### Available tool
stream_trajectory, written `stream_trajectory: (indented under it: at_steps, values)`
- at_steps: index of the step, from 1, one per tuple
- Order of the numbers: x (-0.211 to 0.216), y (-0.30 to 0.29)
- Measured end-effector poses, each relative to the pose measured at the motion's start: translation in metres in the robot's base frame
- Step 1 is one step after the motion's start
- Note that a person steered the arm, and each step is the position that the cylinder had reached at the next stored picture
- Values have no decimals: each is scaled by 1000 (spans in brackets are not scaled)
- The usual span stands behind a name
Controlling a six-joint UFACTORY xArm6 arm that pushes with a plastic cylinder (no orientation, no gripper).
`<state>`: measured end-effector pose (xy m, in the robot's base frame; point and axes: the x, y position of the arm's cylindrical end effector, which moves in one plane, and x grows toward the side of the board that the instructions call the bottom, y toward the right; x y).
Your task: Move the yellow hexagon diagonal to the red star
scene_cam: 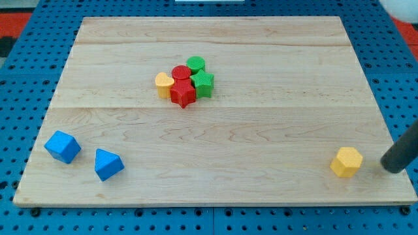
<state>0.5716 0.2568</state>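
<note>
The yellow hexagon [346, 162] lies near the wooden board's bottom right corner. My tip [390, 168] is just to its right, a small gap apart, with the dark rod slanting up to the view's right edge. The red star [183, 93] sits in a tight cluster a little above the board's middle. It touches a yellow heart-like block [164, 84] on its left, a red cylinder [181, 72] above it and a green block [203, 83] on its right. A green cylinder [195, 64] tops the cluster.
A blue cube-like block [63, 146] and a blue wedge-like block [108, 164] lie near the board's bottom left corner. The wooden board [261, 130] rests on a blue perforated surface, with its edge close to the hexagon and my tip.
</note>
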Motion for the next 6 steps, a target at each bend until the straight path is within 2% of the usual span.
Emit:
stream_trajectory:
  at_steps: [3,5,6]
  values:
    - [-54,-207]
    - [-108,-310]
    - [-112,-377]
